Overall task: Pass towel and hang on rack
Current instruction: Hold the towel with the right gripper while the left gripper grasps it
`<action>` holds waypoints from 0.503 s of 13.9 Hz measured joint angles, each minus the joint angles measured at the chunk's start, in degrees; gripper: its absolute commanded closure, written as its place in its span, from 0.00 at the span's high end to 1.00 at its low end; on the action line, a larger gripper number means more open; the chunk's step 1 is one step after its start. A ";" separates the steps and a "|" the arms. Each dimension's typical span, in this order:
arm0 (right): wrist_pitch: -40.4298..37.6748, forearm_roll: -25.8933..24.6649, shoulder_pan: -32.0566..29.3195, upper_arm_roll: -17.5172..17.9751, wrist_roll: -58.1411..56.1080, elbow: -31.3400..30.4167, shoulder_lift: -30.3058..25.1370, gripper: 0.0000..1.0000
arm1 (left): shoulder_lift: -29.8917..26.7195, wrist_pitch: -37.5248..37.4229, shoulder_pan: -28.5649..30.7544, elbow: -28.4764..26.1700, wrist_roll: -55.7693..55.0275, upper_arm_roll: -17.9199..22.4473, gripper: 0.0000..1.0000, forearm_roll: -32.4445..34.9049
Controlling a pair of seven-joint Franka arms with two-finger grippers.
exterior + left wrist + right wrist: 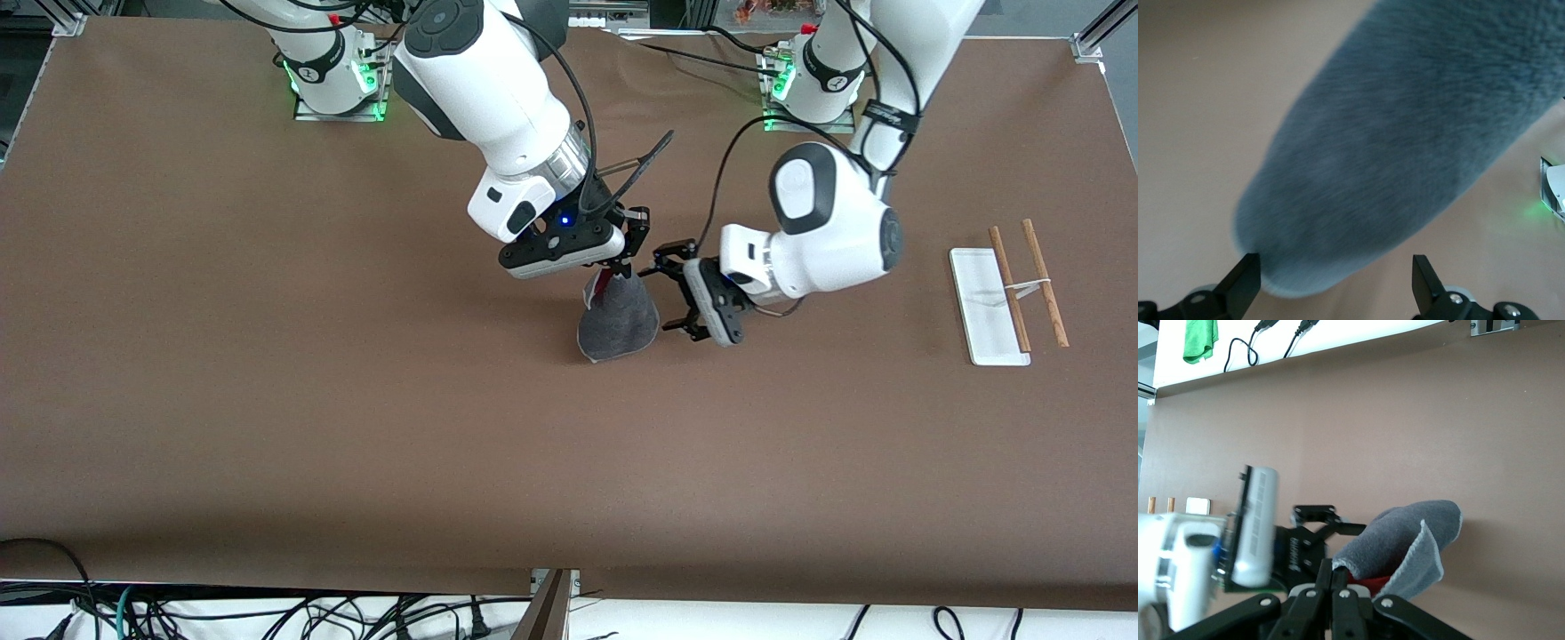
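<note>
The towel hangs in the air over the middle of the table, dark grey outside with a pinkish-red strip near its top. My right gripper is shut on the towel's top corner; in the right wrist view the right gripper pinches the towel at its stitched edge. My left gripper is open beside the towel, level with it. In the left wrist view the towel fills the space just ahead of the open left gripper. The rack lies toward the left arm's end of the table.
The rack's white base and two brown rods lie apart from both arms. The brown table spreads wide around the towel. Cables hang below the table's edge nearest the front camera.
</note>
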 measured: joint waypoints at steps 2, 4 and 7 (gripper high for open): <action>0.03 0.00 0.00 0.00 0.01 0.00 0.00 0.00 | 0.34 0.63 -1.11 0.00 0.37 -0.14 1.00 -0.71; 0.15 0.00 0.00 0.00 0.03 0.00 0.00 0.00 | 0.42 0.97 -1.20 0.00 0.57 -0.08 0.93 -0.71; 0.23 0.00 0.00 0.00 0.05 0.00 0.00 0.00 | 0.87 1.47 -1.19 0.17 1.05 0.08 0.52 -0.71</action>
